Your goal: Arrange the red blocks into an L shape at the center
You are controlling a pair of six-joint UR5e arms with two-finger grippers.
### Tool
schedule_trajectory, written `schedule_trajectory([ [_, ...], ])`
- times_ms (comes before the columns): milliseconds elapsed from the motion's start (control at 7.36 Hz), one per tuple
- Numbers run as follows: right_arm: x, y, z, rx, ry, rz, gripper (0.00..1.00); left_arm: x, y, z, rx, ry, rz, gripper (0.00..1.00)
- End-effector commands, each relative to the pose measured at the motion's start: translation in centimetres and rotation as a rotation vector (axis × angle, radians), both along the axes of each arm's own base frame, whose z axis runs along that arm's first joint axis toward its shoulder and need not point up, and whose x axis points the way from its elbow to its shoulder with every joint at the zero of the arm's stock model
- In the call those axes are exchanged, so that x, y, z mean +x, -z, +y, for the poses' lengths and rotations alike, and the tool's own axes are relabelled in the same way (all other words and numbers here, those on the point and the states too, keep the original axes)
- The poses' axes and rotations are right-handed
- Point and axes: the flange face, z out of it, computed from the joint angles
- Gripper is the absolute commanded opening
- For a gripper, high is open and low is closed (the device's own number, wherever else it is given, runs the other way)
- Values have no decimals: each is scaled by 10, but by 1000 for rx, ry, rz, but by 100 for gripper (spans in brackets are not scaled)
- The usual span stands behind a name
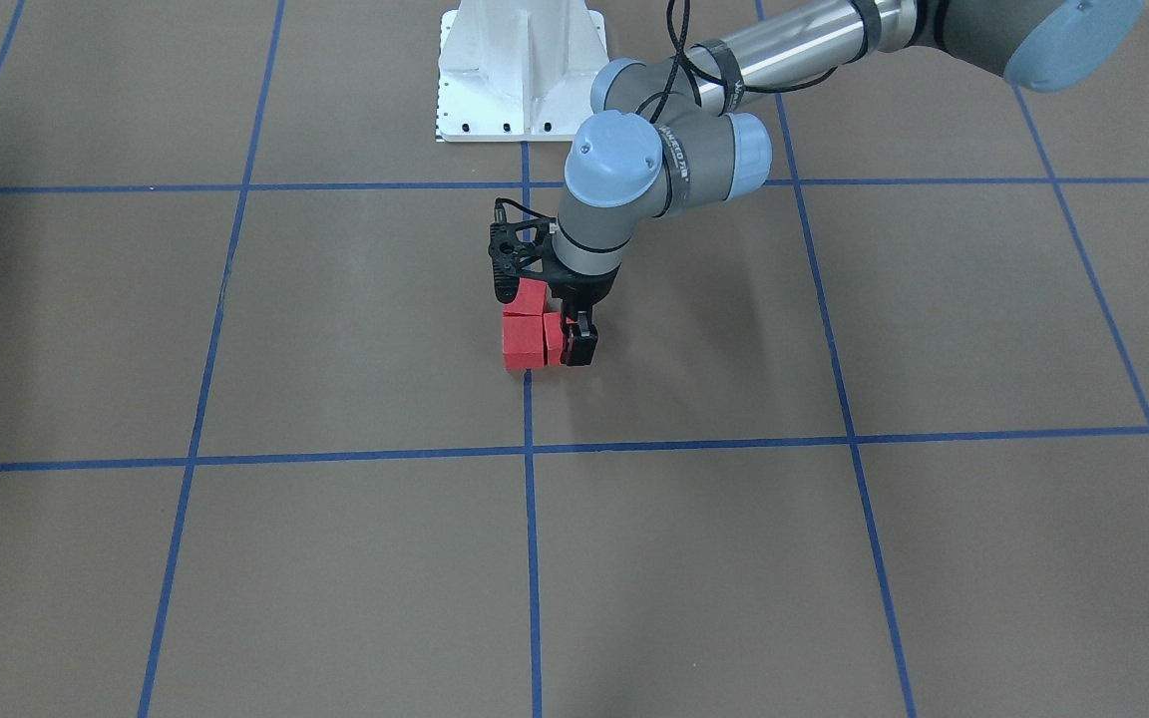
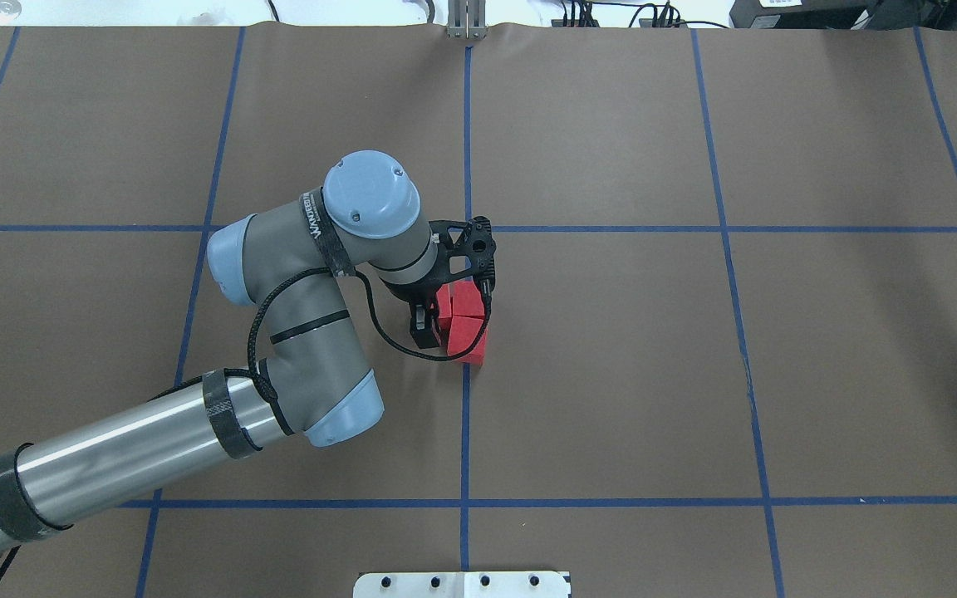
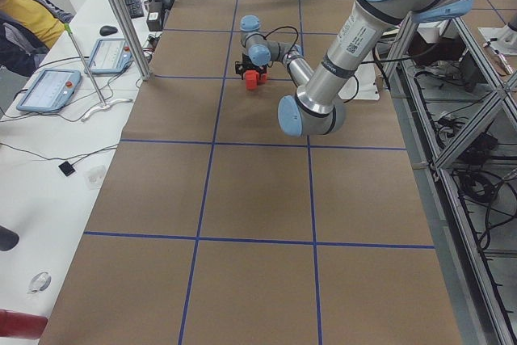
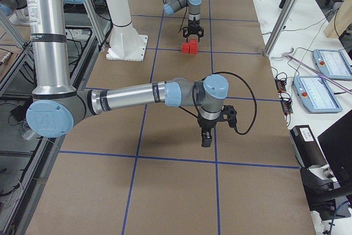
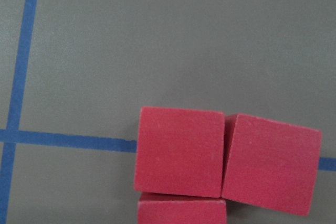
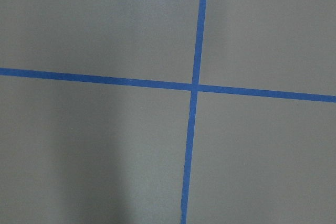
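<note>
1. Step in hand, as judged: the last of the blocks (image 5: 181, 150) is being placed or let go. The L is already looking formed.
2. The blocks are being shown lying on the desk (image 2: 777, 374) at the center (image 2: 520, 332), over the tape line (image 5: 68, 140). Two are sitting side by side and touching, the right one skewed a little. The third block (image 5: 181, 211) is tucked against the left one and is being cut off by the bottom edge of the left wrist view.
3. The left gripper (image 1: 574, 339) is being held low at the third block. One black finger (image 2: 421, 326) is being shown just beside it and the other is hidden, so whether it is gripping or has let go cannot be told.
4. The right gripper (image 4: 207, 138) is being hovered over a tape crossing (image 6: 193, 86), well apart from the blocks. Whether it is open or closed cannot be told.
5. Next move, as judged: a straight lift is called for so that the neighbours are not being dragged. The skewed block may need nudging square.
</note>
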Motion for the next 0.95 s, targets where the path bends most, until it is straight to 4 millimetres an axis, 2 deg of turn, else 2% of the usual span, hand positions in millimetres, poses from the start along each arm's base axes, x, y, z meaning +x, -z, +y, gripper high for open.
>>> schedule_trajectory([
  [0,0,0,0,1,1,0,100,-8,9,-1,12,2,16,98],
  [136,1,-1,1,-1,0,-1,100,-20,20,-4,20,17,34,98],
  [272,3,-2,2,1,1,0,100,-50,21,-27,16,62,41,99],
  [407,8,-3,3,2,-6,1,100,-95,-7,-64,-61,82,42,99],
  [543,8,-6,4,-3,-5,4,100,-155,-53,-101,-167,109,40,99],
  [679,8,-8,4,-5,-3,6,100,-216,-108,-126,-248,168,20,99],
  [815,10,-11,7,-9,-4,9,100,-260,-157,-136,-351,261,-10,99],
])
